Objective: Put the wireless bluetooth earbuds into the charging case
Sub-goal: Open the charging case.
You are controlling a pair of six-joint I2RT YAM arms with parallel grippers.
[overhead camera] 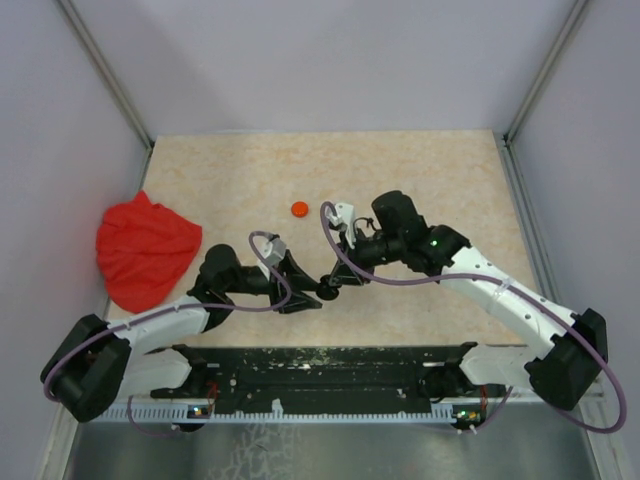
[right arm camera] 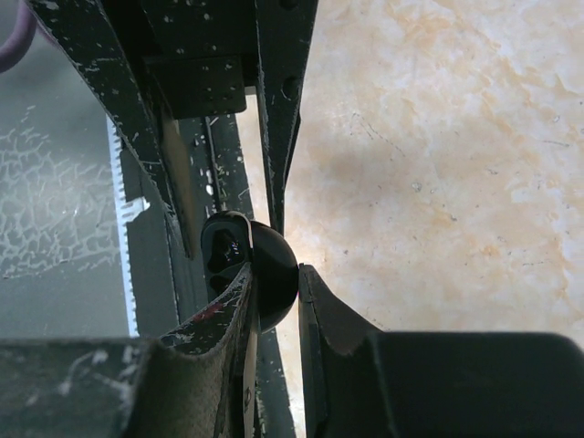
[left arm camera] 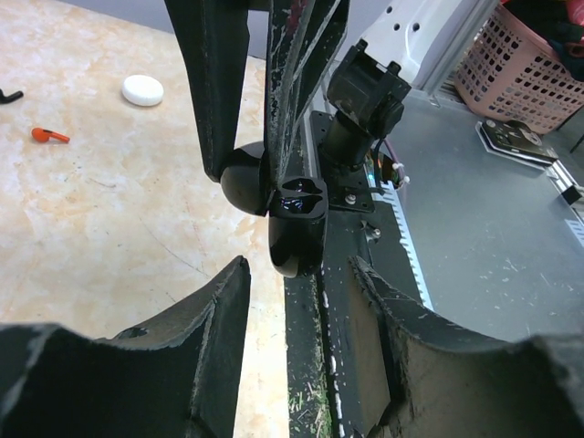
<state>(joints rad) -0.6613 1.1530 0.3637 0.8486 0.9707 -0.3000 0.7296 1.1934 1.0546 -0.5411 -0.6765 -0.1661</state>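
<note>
grip: right fingers (right arm camera: pixel 228 328) clamped on the open black charging case (left arm camera: pixel 297 228) | left fingers (left arm camera: pixel 214 310) apart, straddling it | place: case held at near middle of worktop (overhead camera: pixel 400 170) | orange earbud (left arm camera: pixel 50 135) lies loose on worktop, well apart from case, near white disc (left arm camera: pixel 143 89)

robot test cell in a lab setting. indicators: plain grey panel walls (overhead camera: pixel 330 60) on metal frame posts (overhead camera: pixel 105 70); a beige stone-pattern table (overhead camera: pixel 420 170) enclosed on three sides; a black mounting rail (overhead camera: pixel 330 375) at its near edge; a grey metal bench (left arm camera: pixel 493 237) and pink basket (left arm camera: pixel 525 64) alongside.
</note>
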